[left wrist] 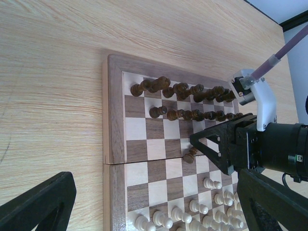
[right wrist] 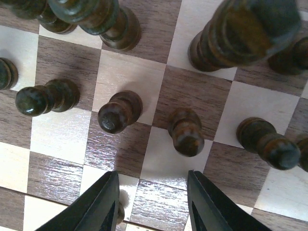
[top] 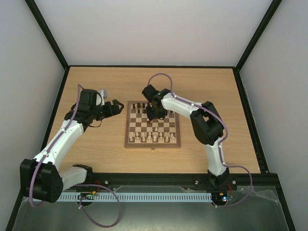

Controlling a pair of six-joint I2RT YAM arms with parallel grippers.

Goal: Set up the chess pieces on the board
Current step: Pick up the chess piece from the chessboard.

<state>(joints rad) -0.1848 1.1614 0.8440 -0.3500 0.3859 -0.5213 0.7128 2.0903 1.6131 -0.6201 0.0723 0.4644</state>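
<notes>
Chessboard [top: 139, 145]: lies flat on the wooden bench [top: 96, 82] at the centre of the top view, between the two arms.
Dark brown chessmen [left wrist: 159, 84]: stand in two rows along the upper edge of the board in the left wrist view, a crowded back row with a pawn row just below it.
Pale chessmen [left wrist: 195, 206]: grouped on the lower squares of that view, well apart from the dark rows.
Right gripper [right wrist: 153, 202]: low over the board, just in front of the dark pawn row. Its jaws stand apart, and only bare squares show between them.
Nearest pawns [right wrist: 185, 131]: upright in the middle of the right wrist view, above the fingertips and clear of them.
Stray dark pawn [left wrist: 190, 155]: alone below the pawn row, just beside the right gripper's lower finger. Whether the two touch cannot be told.
Left gripper [top: 115, 107]: over bare bench just left of the board's upper left corner, pointing at the board. Its jaws are spread wide and hold nothing.
</notes>
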